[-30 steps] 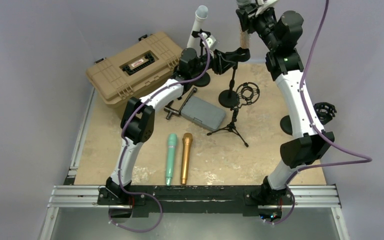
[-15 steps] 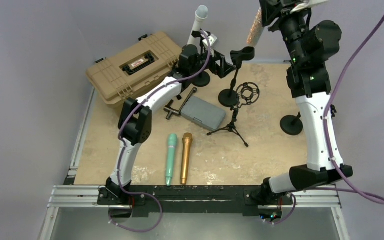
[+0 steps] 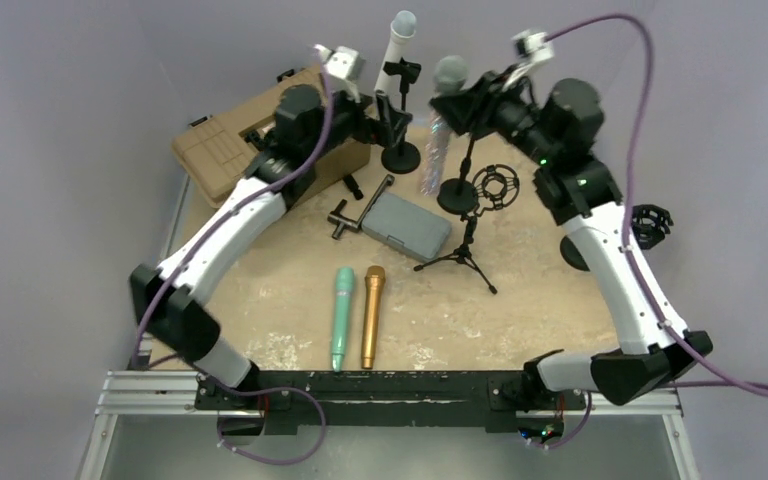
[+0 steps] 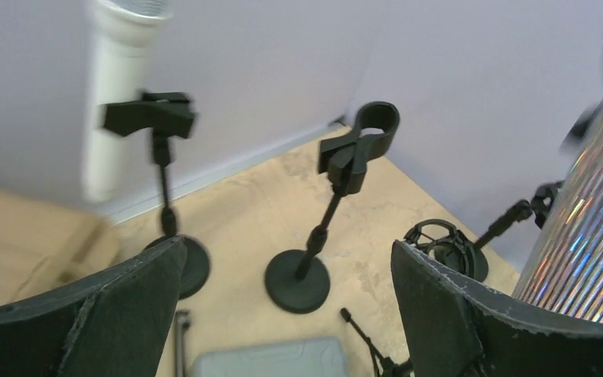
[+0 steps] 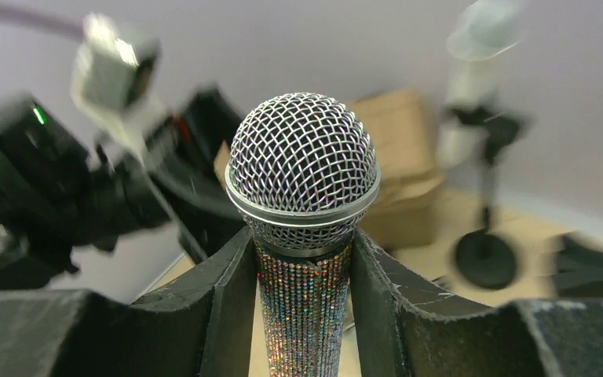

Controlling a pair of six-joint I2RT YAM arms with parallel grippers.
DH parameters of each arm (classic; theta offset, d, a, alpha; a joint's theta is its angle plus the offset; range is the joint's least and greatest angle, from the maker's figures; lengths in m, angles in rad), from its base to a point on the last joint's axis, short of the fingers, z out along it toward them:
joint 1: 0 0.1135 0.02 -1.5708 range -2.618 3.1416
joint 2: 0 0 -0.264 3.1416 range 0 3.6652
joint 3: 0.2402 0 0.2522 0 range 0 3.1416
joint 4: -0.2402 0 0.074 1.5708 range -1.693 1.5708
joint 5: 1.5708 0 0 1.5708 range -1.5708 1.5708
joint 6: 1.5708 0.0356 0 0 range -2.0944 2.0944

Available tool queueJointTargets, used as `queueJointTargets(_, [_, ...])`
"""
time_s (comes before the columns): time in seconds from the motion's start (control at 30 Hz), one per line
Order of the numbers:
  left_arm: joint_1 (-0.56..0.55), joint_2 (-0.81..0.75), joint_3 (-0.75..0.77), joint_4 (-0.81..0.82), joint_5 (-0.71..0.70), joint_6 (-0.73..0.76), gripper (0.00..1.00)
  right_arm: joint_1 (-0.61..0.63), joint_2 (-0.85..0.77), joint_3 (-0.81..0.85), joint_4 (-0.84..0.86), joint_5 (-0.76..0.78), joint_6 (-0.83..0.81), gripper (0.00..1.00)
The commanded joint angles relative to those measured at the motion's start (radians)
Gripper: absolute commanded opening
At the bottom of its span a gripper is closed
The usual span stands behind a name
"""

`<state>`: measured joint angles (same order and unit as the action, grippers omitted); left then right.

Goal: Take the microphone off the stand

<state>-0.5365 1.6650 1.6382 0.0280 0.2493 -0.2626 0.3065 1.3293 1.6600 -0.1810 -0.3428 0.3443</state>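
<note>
Sparkly microphone (image 5: 305, 173) lifted clear of its stand (image 4: 359, 145), pinched in the right gripper (image 5: 305, 263).

The right gripper's two fingers (image 5: 220, 298) press against the glittered handle just below the mesh head, and the microphone hangs head-up and slightly tilted in the air, just beside the stand's pole and touching nothing else. The stand's clip is empty and its round base sits on the table (image 3: 520, 300). The left gripper (image 4: 286, 247) is spread wide with nothing between its fingers, hovering near a second stand (image 4: 161, 177) that carries a white microphone (image 4: 118, 94). A green microphone (image 3: 343, 315) and a gold microphone (image 3: 372, 315) lie side by side nearer the arm bases.
</note>
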Motion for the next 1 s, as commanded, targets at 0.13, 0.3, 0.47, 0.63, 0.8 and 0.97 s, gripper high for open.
queueJointTargets(0.13, [0.026, -0.519, -0.265, -0.312, -0.542, 0.010, 1.00, 0.453, -0.051, -0.323, -0.006, 0.102, 0.217, 0.00])
queueJointTargets(0.3, [0.026, -0.753, -0.295, -0.407, -0.581, 0.082, 1.00, 0.639, -0.097, -0.507, -0.088, 0.317, 0.408, 0.00])
queueJointTargets(0.47, [0.026, -0.815, -0.307, -0.397, -0.498, 0.149, 0.98, 0.656, -0.083, -0.621, -0.301, 0.567, 0.649, 0.00])
queueJointTargets(0.63, [0.026, -0.826, -0.407, -0.354, -0.536, 0.151, 0.94, 0.657, -0.093, -0.709, -0.305, 0.692, 0.802, 0.00])
queueJointTargets(0.8, [0.026, -0.828, -0.438, -0.402, -0.561, 0.160, 0.88, 0.657, -0.006, -0.741, -0.317, 0.740, 0.838, 0.00])
queueJointTargets(0.97, [0.026, -0.871, -0.481, -0.366, -0.596, 0.139, 0.88, 0.657, 0.130, -0.688, -0.317, 0.750, 0.783, 0.00])
